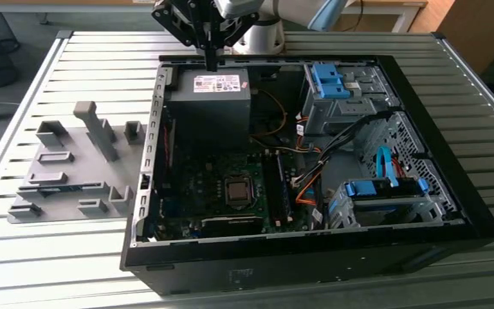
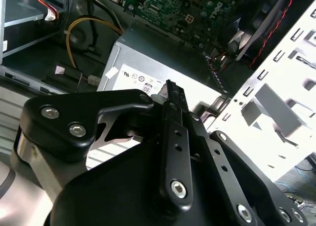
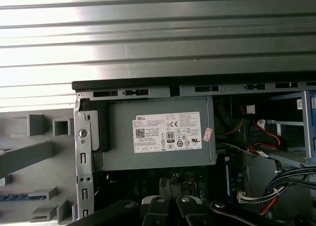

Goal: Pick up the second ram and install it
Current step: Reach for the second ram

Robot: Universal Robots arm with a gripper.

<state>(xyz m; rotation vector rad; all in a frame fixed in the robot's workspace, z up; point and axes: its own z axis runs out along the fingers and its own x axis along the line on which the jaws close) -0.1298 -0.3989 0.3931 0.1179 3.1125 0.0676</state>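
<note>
Slatted desk (image 1: 58, 257) with an open computer case (image 1: 316, 264); the second ram (image 1: 65, 188) lies in the grey holder (image 1: 67, 161).
Your end effector (image 1: 211, 64), clenched on nothing, hangs over the power supply (image 1: 208, 96). From it, the ram sits well apart, beyond the case wall toward the exterior view's left, long axis crosswise to the motherboard slots (image 1: 279, 190).

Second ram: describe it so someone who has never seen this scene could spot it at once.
On the slatted metal table, to the exterior view's left of the open black computer case, lies a grey plastic holder tray. The second ram is the slim dark blue-green stick resting on it, the only coloured piece among plain grey blocks.
</note>
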